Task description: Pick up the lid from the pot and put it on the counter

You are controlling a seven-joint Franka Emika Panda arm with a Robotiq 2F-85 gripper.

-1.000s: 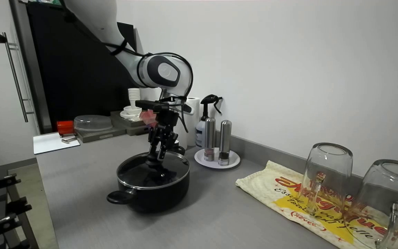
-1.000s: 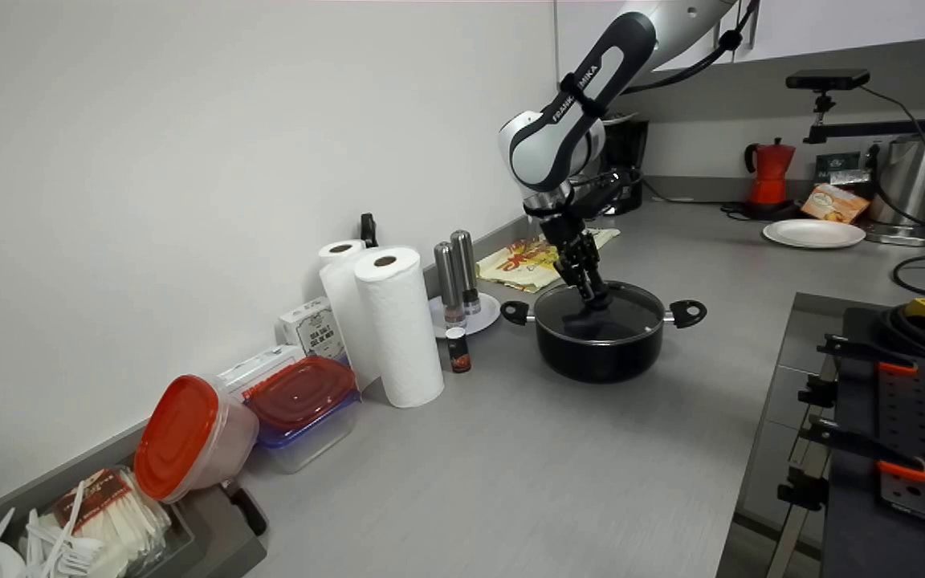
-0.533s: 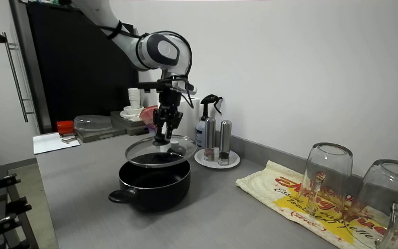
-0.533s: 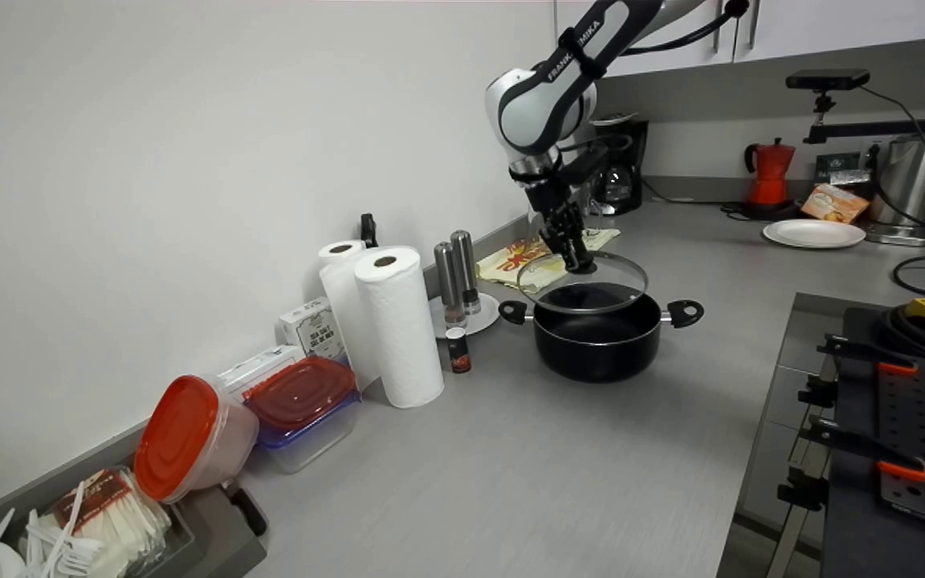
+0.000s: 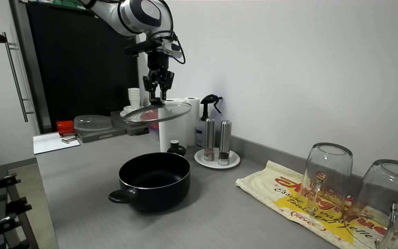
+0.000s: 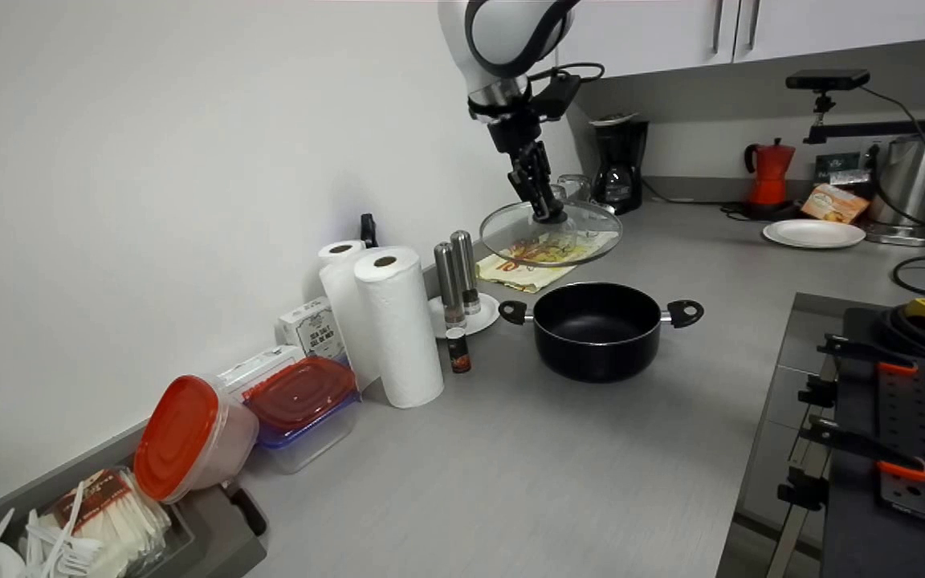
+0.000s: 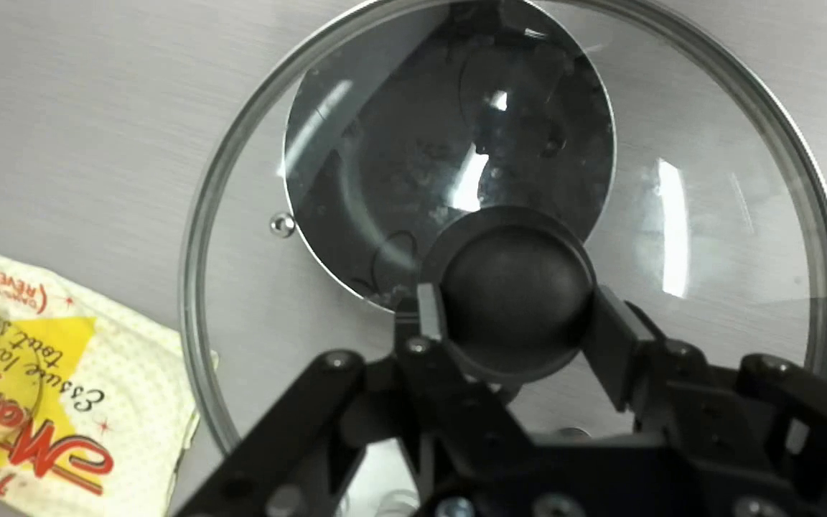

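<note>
My hand (image 5: pixel 158 97) grips the round black knob (image 7: pixel 517 287) of a round, clear glass lid (image 6: pixel 552 247) with a shiny metal rim. I hold the lid tilted in the air, higher than the wide, two-handled black pot (image 6: pixel 597 357) and apart from it. The pot stands on the smooth grey desk (image 5: pixel 219 218), near a round white plate (image 5: pixel 234 159) bearing two tall steel shakers (image 5: pixel 225 138). Farther along, two upturned clear glass mugs (image 5: pixel 330 162) rest on a cream cloth (image 5: pixel 288 204) patterned in yellow and red.
</note>
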